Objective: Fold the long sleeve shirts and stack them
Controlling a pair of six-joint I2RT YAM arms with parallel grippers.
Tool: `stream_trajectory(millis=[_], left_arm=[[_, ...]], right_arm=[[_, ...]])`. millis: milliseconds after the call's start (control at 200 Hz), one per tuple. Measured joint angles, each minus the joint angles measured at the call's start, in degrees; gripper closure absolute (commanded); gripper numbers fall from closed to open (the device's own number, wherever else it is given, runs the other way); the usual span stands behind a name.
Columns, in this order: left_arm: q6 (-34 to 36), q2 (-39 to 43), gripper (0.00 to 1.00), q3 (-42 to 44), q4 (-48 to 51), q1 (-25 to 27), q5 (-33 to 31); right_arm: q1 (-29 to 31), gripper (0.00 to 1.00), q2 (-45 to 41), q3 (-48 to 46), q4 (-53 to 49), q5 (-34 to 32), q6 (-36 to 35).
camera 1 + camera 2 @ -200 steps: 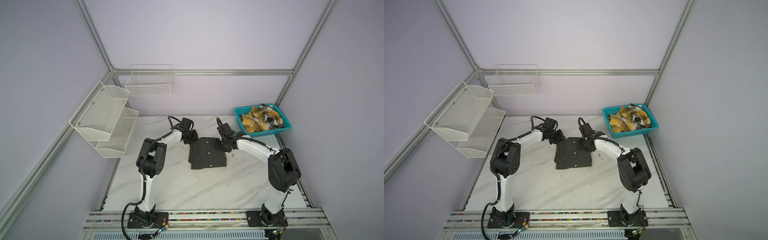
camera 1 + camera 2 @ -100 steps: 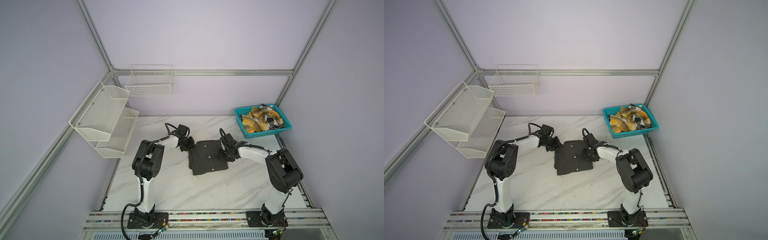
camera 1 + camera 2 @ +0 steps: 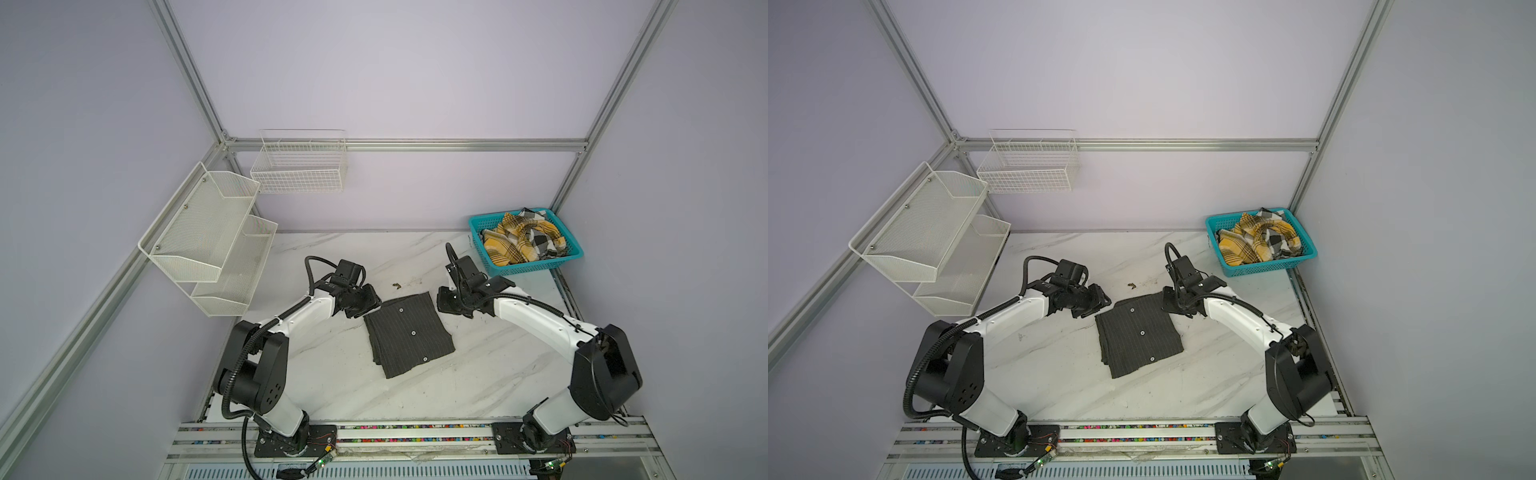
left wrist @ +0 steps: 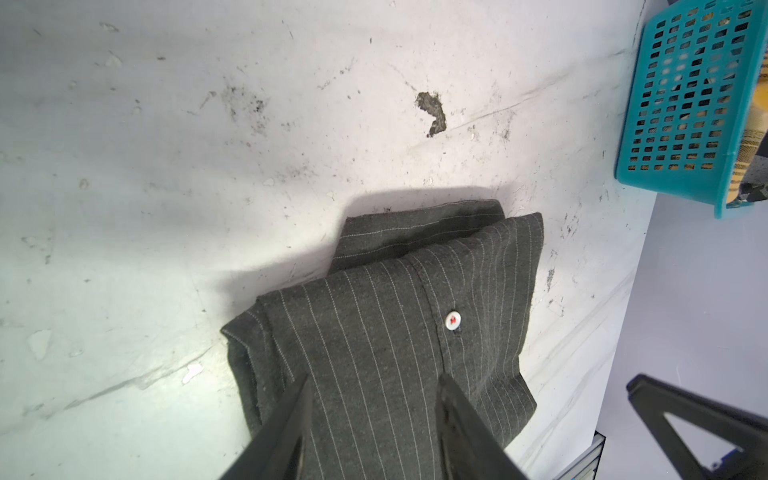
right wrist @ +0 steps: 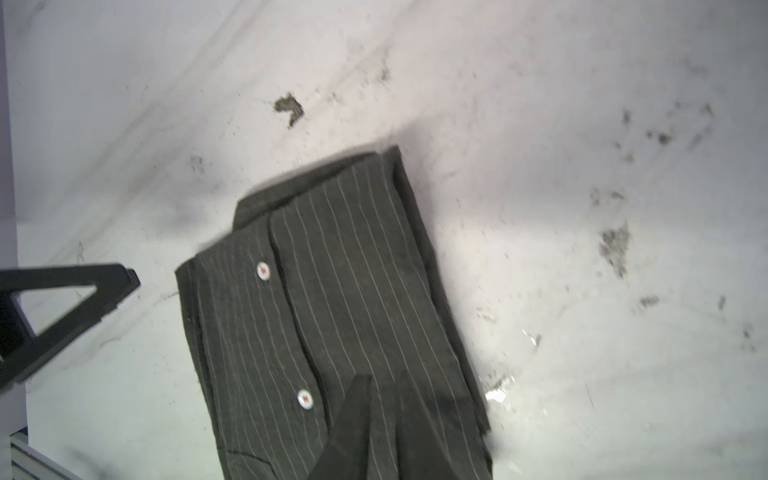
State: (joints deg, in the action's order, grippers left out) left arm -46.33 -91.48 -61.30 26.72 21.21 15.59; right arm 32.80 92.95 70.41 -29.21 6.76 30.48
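The dark pinstriped long sleeve shirt (image 3: 409, 332) (image 3: 1140, 334) lies folded in a rectangle on the marble table, buttons up. My left gripper (image 3: 372, 305) (image 3: 1105, 301) hovers at its far left corner, open, its jaws spread over the cloth (image 4: 395, 324) with nothing pinched. My right gripper (image 3: 440, 301) (image 3: 1165, 301) is at the far right corner. Its jaws are all but shut over the cloth (image 5: 332, 299), with only a thin slit between them and nothing held. The plaid long sleeve shirt (image 3: 523, 243) (image 3: 1260, 243) sits crumpled in the teal basket (image 3: 528, 270) (image 3: 1262, 270).
White mesh shelves (image 3: 216, 237) hang on the left wall and a wire basket (image 3: 299, 166) on the back wall. A small dark scrap (image 3: 396, 285) (image 4: 432, 112) lies on the table behind the shirt. The teal basket (image 4: 681, 104) stands at the far right corner.
The folded dark shirt has slid toward the front of the table and turned a little. Both grippers came nearer with it, and the left jaws have spread wider.
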Motion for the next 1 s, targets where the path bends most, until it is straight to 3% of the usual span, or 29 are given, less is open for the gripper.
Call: stream_trajectory(millis=[230,405,665,760,875,1000], left_arm=[[-1.5,-1.4,0.6,0.0,0.5,1.1,0.3],[-2.2,-7.6,0.63,0.0,-0.7,0.4,0.1],[-2.0,-15.5,0.63,-5.0,-1.6,-1.0,2.6],[-1.3,-16.9,0.52,-7.5,-1.3,-1.0,2.7],[-1.0,-16.3,0.47,-9.1,-0.9,-1.0,2.1],[-1.7,-11.0,0.49,-9.1,0.6,-0.3,1.4]], right_arm=[[-0.3,0.92,20.4,14.7,3.8,-0.1,-1.2],[-0.7,0.95,27.3,15.9,5.4,0.1,-1.2],[-1.0,0.94,27.4,14.4,8.6,0.5,-0.1],[-1.2,0.85,26.9,14.6,7.3,-0.3,-0.3],[-1.2,0.69,23.3,14.8,3.3,-1.9,-1.6],[-1.1,0.75,12.6,11.6,0.9,-3.2,-2.8]])
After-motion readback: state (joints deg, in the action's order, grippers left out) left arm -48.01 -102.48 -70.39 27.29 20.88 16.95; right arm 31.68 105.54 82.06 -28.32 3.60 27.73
